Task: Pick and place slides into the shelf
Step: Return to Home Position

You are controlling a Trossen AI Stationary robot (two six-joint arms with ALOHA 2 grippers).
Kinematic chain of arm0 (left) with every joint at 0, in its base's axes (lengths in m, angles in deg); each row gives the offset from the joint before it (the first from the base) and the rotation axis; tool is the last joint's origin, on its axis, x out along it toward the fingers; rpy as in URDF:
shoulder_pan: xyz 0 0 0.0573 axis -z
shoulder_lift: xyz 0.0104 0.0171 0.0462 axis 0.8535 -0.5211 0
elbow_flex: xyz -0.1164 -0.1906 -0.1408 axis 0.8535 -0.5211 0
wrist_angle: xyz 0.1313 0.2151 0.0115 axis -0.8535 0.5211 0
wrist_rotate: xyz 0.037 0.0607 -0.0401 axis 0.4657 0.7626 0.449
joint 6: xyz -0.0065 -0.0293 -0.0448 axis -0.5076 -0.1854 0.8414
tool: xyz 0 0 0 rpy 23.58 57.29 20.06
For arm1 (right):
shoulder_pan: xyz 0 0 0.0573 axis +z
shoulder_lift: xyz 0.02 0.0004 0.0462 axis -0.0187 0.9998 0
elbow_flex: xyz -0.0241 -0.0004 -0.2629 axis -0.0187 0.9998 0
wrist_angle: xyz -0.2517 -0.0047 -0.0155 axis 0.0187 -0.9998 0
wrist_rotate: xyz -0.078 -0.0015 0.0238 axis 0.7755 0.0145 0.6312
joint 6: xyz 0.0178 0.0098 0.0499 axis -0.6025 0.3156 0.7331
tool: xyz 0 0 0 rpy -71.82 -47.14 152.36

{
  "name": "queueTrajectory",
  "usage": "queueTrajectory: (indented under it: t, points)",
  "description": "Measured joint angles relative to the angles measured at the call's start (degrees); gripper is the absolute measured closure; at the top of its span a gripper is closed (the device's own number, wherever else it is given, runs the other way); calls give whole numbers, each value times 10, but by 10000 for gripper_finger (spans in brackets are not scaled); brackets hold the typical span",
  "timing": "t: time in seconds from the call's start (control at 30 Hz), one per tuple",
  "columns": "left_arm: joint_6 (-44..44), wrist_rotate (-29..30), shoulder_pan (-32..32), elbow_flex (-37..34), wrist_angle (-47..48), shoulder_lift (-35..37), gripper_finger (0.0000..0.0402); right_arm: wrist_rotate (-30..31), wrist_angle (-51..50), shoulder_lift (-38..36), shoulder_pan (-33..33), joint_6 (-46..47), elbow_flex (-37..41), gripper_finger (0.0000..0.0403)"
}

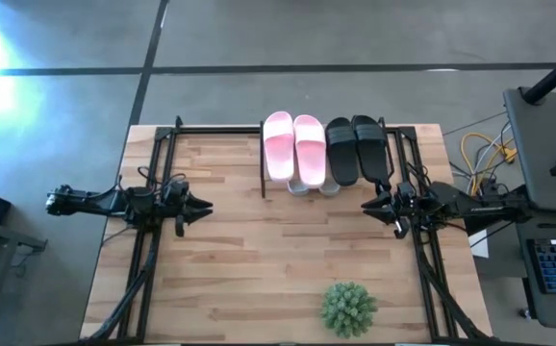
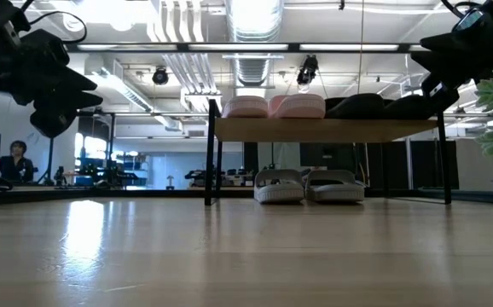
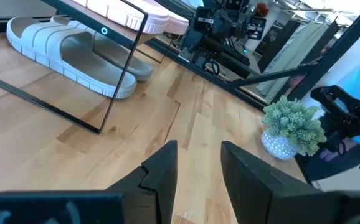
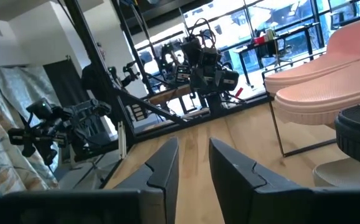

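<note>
The shelf (image 1: 324, 181) stands at the table's far middle. On its plank top (image 2: 323, 130) lie the pale pink slides (image 1: 293, 144) to the left and the black slides (image 1: 357, 147) to the right, soles down. The grey-white slides (image 2: 308, 186) rest on the tabletop under the plank, and their toes show in the high view (image 1: 314, 185). My left gripper (image 1: 201, 206) hovers open at the table's left, pointing right. My right gripper (image 1: 367, 205) hovers open just off the shelf's near right corner, pointing left. Neither holds anything.
A small green plant (image 1: 347, 308) in a pale pot stands near the table's near edge, right of centre. Black arm frames run along both table sides. Bare wood lies between the two grippers and in front of the shelf. A person (image 2: 14, 158) sits far off in the room.
</note>
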Motion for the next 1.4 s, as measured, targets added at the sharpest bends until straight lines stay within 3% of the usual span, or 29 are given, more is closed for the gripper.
queueTrajectory:
  t: [1.4]
  points:
    - [0,0,0,0,1,-1,293,0,0,0,0,0,0,326]
